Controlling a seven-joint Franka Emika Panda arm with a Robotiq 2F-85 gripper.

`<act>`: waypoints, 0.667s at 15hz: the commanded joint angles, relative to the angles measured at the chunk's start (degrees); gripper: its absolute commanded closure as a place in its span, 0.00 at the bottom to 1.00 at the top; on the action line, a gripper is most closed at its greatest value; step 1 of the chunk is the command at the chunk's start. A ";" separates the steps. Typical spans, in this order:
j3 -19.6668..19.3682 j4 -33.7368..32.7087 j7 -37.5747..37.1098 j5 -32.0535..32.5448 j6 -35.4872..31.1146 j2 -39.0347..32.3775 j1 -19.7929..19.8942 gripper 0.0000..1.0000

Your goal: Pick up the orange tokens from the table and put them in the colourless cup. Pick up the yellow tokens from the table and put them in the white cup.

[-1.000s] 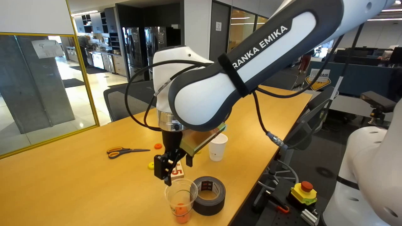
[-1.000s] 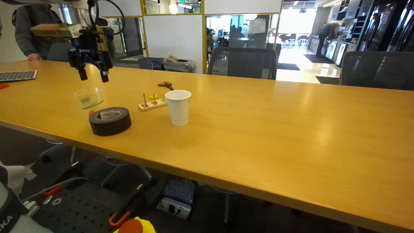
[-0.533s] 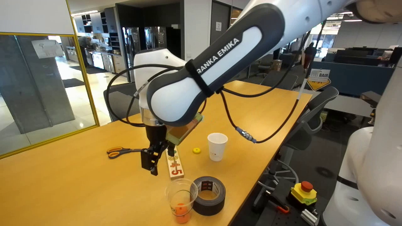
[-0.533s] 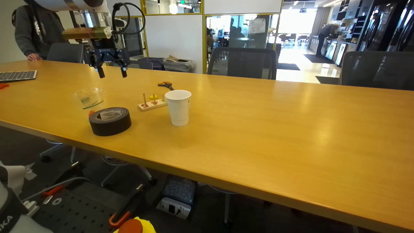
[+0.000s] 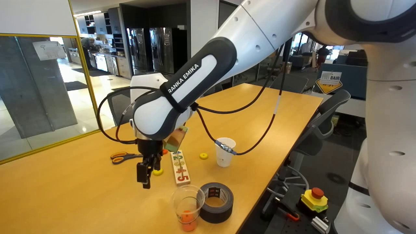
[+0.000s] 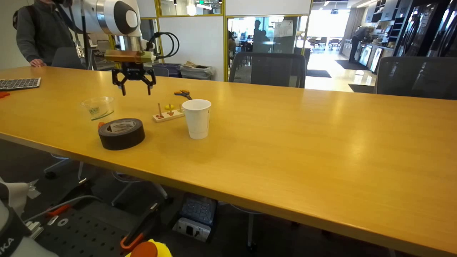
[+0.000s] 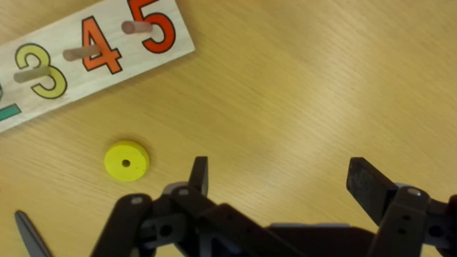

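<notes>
My gripper [image 7: 278, 160] hovers over the table with jaws wide apart and nothing between them; it also shows in an exterior view [image 6: 136, 92]. To the left of its fingers in the wrist view lies a yellow token [image 7: 126, 161], flat on the wood. Another yellow token [image 5: 203, 156] rests near the white cup [image 5: 224, 160], which stands upright. The colourless cup [image 5: 182, 202] is upright with orange tokens [image 5: 188, 218] inside; in an exterior view the black tape hides its base. One orange token [image 5: 165, 151] on the table is partly hidden by the arm.
A numbered board [image 5: 180, 172] with upright pegs lies between the yellow tokens. The black tape roll [image 5: 215, 208] sits beside the colourless cup. Orange-handled scissors [image 5: 121, 157] lie behind the gripper. A keyboard [image 6: 19, 84] is at the table's far end.
From near the colourless cup, the arm has swung away towards the scissors and the yellow token by the board. The jaws have stayed open. Cups and tokens have not moved.
</notes>
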State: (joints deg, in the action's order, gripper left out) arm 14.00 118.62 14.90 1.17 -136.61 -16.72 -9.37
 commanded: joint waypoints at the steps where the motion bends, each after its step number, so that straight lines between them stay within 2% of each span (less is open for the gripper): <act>1: 0.41 -6.37 7.98 -2.26 1.10 -5.59 1.79 0.00; 4: 0.05 -9.91 10.49 -1.58 1.86 -9.02 2.95 0.00; 10: -2.69 -15.82 8.53 2.94 1.60 -14.52 2.27 0.00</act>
State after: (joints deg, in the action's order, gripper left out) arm 12.68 107.60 24.02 1.76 -136.31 -28.28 -6.31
